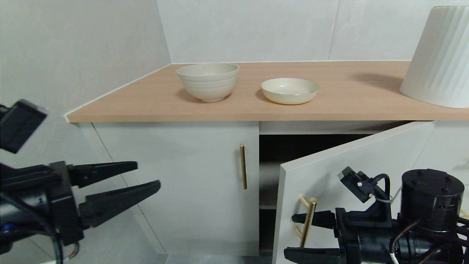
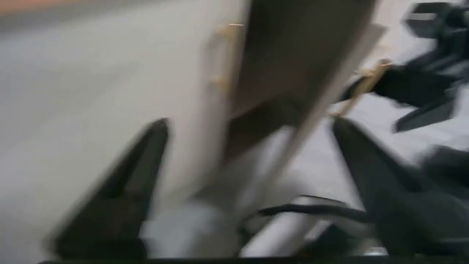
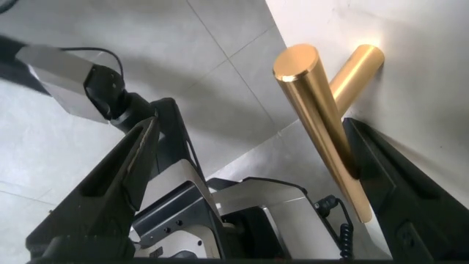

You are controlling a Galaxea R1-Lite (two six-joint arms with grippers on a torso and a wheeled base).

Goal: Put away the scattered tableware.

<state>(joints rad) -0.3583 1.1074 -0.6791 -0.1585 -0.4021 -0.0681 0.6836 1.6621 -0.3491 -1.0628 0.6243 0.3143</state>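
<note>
Brass handle [image 3: 322, 125] of the part-open door [image 1: 329, 172] stands between the right gripper's [image 1: 291, 235] spread jaws, ungripped. A pull now could slip off it and leave the door barring the cabinet. Bowl [image 1: 209, 81] and dish [image 1: 289, 90] sit on the counter [image 1: 146, 106] above the door, with a lampshade [image 1: 439, 58] farther right. The left gripper [image 1: 146, 175], left of the door, gapes wide and empty.

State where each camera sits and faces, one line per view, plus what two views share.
Head view: on the head, looking forward and down at bowl, dish and cabinet; left gripper and right gripper show.
Left wrist view: on the left wrist, facing the cabinet past its own open fingers.
Right wrist view: on the right wrist, facing the gold handle between its own open fingers.
Shared: head and right wrist views both show that handle.
</note>
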